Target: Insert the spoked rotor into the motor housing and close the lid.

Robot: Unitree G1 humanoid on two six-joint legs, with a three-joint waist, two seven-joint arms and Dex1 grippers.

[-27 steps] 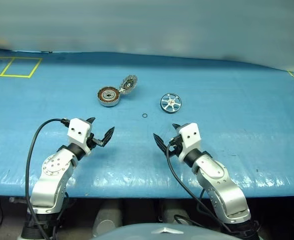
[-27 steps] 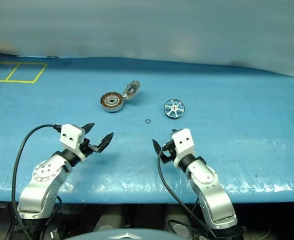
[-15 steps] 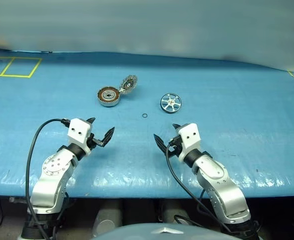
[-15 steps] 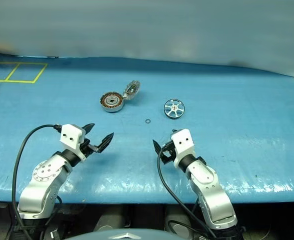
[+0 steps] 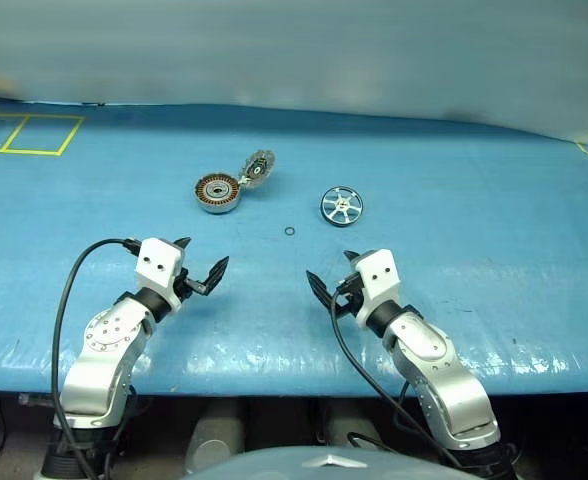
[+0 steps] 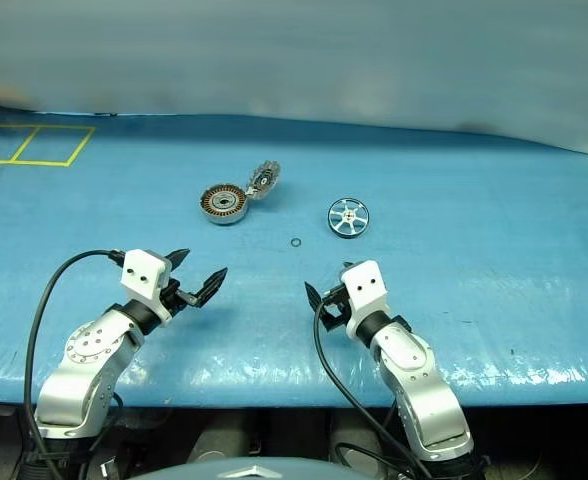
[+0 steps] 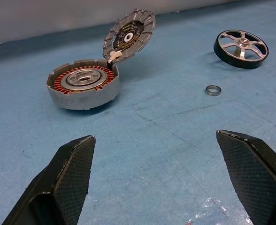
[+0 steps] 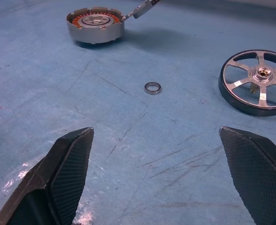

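Note:
The motor housing (image 5: 217, 193), a short grey cylinder with copper windings, sits on the blue table with its lid (image 5: 258, 167) hinged up and standing open at its far right edge. The spoked rotor (image 5: 341, 206), dark-rimmed with silver spokes, lies flat to the housing's right. My left gripper (image 5: 201, 262) hovers open nearer the front, below the housing, with nothing between its fingers. My right gripper (image 5: 332, 273) is open and empty too, in front of the rotor. The wrist views show the housing (image 7: 83, 86), the lid (image 7: 129, 35) and the rotor (image 8: 259, 82) ahead of the fingers.
A tiny thin dark ring (image 5: 290, 233) lies on the blue table cover (image 5: 454, 200) between housing and rotor, also seen as a ring (image 8: 152, 87) in the right wrist view. Yellow tape squares (image 5: 24, 133) mark the far left corner. The table's front edge runs beneath both arms.

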